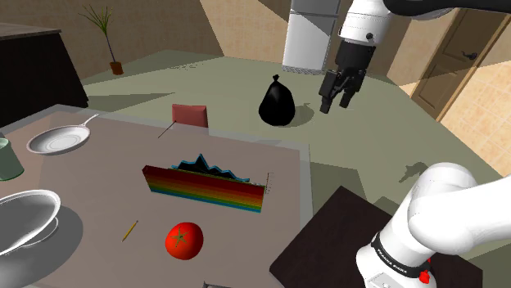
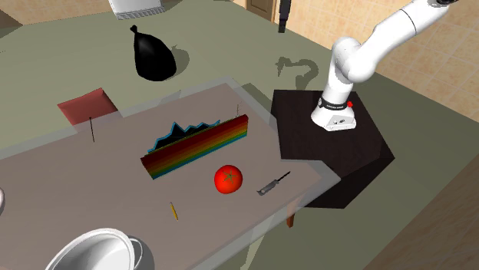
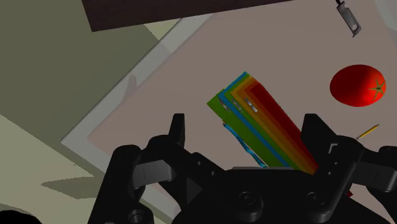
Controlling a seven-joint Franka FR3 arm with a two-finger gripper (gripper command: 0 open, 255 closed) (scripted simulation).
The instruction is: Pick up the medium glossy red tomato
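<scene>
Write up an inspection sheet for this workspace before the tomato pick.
Surface: table, pinkish-grey top with a pale rim.
Job's things: red tomato, glossy, lying on the table apart from the rainbow-striped board, untouched.
Clutter: frying pan, bowl, pencil, green mug, small tool.
End effector: end effector open, empty, raised beyond the table, far from the tomato.
Cables: nothing seen.
Surroundings: black bag on the floor, potted plant, refrigerator.
</scene>
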